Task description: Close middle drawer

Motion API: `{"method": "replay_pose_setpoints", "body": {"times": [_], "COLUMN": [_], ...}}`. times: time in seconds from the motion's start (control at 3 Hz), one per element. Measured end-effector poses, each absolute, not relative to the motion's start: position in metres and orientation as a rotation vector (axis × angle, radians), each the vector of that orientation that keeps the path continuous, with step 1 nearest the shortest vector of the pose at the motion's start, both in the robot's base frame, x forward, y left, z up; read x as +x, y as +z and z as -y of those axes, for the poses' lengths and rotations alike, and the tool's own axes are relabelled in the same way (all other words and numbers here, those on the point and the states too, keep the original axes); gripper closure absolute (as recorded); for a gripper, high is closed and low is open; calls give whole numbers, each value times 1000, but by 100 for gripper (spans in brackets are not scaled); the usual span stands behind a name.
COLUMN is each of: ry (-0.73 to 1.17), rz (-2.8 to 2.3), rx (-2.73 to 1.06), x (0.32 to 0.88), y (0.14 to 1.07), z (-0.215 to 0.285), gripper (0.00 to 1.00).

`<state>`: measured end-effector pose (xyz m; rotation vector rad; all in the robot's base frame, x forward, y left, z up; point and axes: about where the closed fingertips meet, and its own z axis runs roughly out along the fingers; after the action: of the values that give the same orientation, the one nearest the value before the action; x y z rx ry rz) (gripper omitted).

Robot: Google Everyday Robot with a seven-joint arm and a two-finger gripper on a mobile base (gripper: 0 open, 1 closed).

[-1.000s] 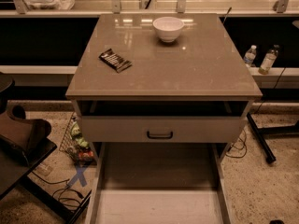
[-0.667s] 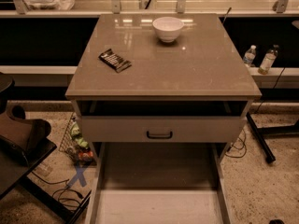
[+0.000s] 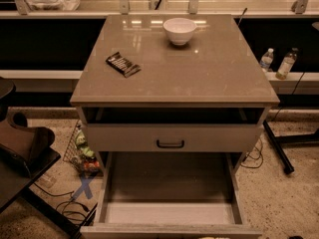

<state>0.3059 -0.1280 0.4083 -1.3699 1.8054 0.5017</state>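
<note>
The middle drawer [image 3: 169, 183] is pulled far out of the grey-beige cabinet [image 3: 174, 68] toward the bottom of the camera view. Its pale inside is bare, and its front rim [image 3: 169, 230] lies at the bottom edge with the handle hidden. Above it the taller top drawer [image 3: 124, 138] with a black bar handle [image 3: 170, 144] stands slightly out. My gripper [image 3: 22, 141] is at or just below the bottom edge of the view, by the front rim of the open drawer.
A white bowl [image 3: 179, 30] and a dark snack bar [image 3: 123, 64] lie on the cabinet top. Two bottles [image 3: 276, 62] stand on a ledge at the right. A black stand leg [image 3: 279, 148] and cables [image 3: 75, 208] lie on the floor beside the cabinet.
</note>
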Motion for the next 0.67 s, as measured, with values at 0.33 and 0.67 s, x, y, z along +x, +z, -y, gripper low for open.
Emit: {"method": "replay_pose_setpoints", "body": {"times": [0.33, 0.67], "ry": [502, 504], "rz": [-1805, -1760], "rx": [-1370, -1372], "x": [306, 321], "y": [408, 406], "z": [128, 114], "gripper": [100, 100]}}
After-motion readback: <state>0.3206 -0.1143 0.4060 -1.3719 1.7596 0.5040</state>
